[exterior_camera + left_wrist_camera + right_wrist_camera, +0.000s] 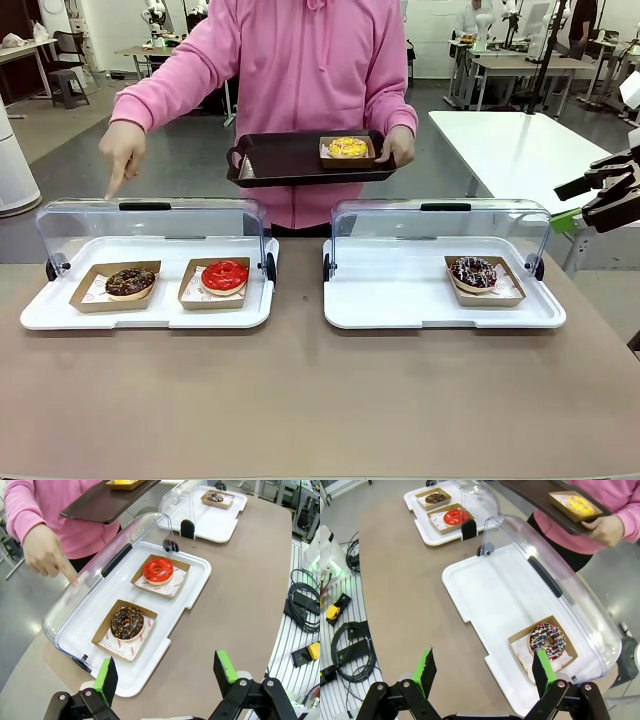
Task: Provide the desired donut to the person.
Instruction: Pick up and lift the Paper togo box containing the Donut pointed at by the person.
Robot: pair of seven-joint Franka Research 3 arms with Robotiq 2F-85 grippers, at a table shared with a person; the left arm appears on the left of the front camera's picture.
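The person (310, 70) in a pink hoodie stands at the far side and holds a dark tray (280, 160) in one hand. On it is a yellow donut (347, 147) in a cardboard box. Their other hand (122, 152) points a finger down over the chocolate donut (130, 282), which also shows in the left wrist view (127, 623). A red-glazed donut (158, 570) lies beside it. A sprinkled chocolate donut (548, 639) sits in the right case. My left gripper (165, 675) hovers open above the table edge near the chocolate donut. My right gripper (484, 672) is open, above and short of the sprinkled donut.
Two white display trays (145, 315) (400, 300) stand side by side, their clear lids (150, 225) tipped open toward the person. Brown table surface (300, 400) lies in front of them. Cables (305, 605) lie off the table's side.
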